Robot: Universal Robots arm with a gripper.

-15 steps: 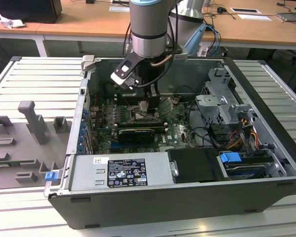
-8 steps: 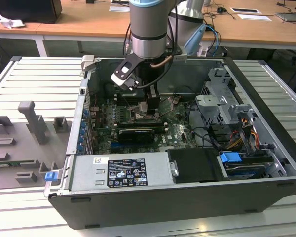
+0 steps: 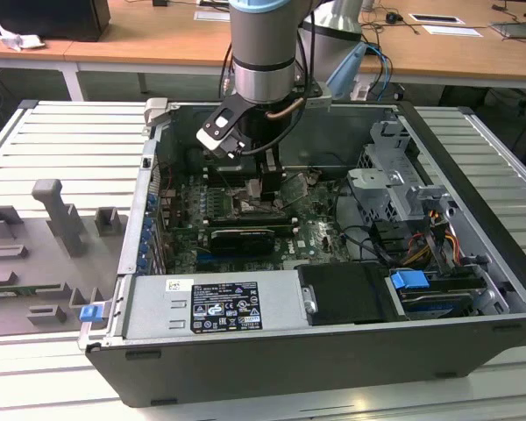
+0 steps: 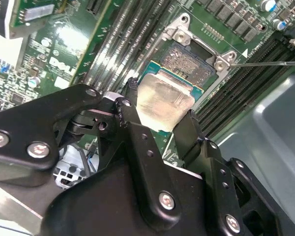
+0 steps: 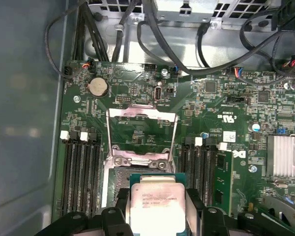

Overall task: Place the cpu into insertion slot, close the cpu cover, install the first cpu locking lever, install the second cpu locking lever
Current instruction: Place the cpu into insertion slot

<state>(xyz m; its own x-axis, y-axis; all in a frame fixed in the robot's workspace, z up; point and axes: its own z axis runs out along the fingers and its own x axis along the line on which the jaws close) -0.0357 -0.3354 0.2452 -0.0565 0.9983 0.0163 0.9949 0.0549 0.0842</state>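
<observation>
So the arm is reaching straight down into the pc case, which is lying on its side on a slatted metal table, and the gripper is hanging right over the middle of the green motherboard. In both wrist views the gripper is clamping the cpu by two opposite edges, one black finger on one side and the other finger across from it, pale metal face up. The cpu is sitting over the near edge of the socket rather than squarely in it, so the rest of the socket's contact field is showing past the chip. Can't tell whether the chip is touching the socket or just floating above it. The cover is flipped all the way back from the socket and is leaning over the board on the far side, with bare board showing through its square cut-out. In the second wrist view a thin wire lever is sticking out sideways from one socket corner. Long black memory slots are running along both sides of the socket, and a coin battery is sitting beyond the cover. Some grey plastic fixtures are standing on the table at the exterior view's left.
</observation>
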